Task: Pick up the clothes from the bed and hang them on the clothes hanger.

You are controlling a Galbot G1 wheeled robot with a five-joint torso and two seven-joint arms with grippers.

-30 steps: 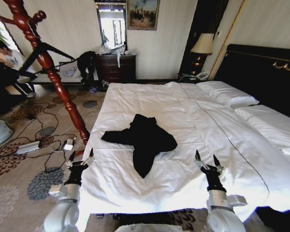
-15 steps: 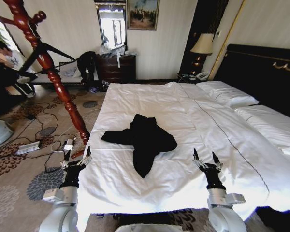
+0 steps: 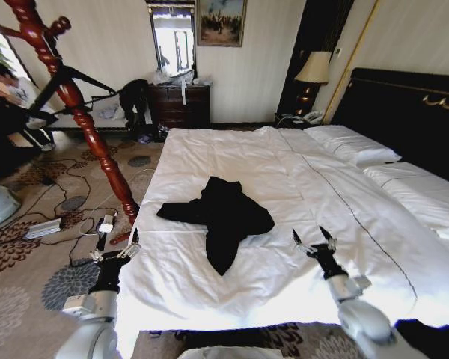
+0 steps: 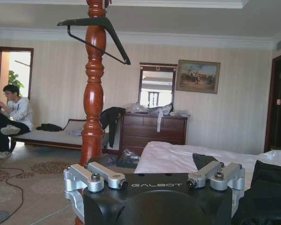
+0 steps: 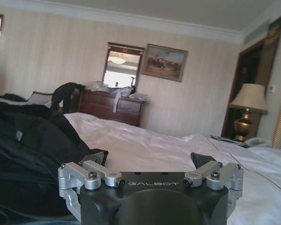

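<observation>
1. So far nothing of the task is done: the black coat (image 3: 223, 215) lies crumpled on the white duvet of the bed (image 3: 284, 164), untouched, and the black hanger (image 4: 94, 33) hangs bare near the top of the red turned-wood coat stand (image 3: 75, 105).
2. Leftmost, the left tool (image 3: 117, 245) hovers at the bed's near left corner, over the edge where the duvet meets the patterned carpet; its prongs are spread wide with nothing between them. From it, the coat lies ahead and to the right, well apart; the stand rises ahead and slightly to the left.
3. Further right, the right tool (image 3: 311, 239) hovers low over the duvet, prongs likewise spread wide and empty. The coat sits ahead and to its left, near but not touching.
4. Everything remains, I judge: closing on the coat, lifting it clear of the bed, carrying it to the stand and getting its shoulders onto the hanger.
</observation>
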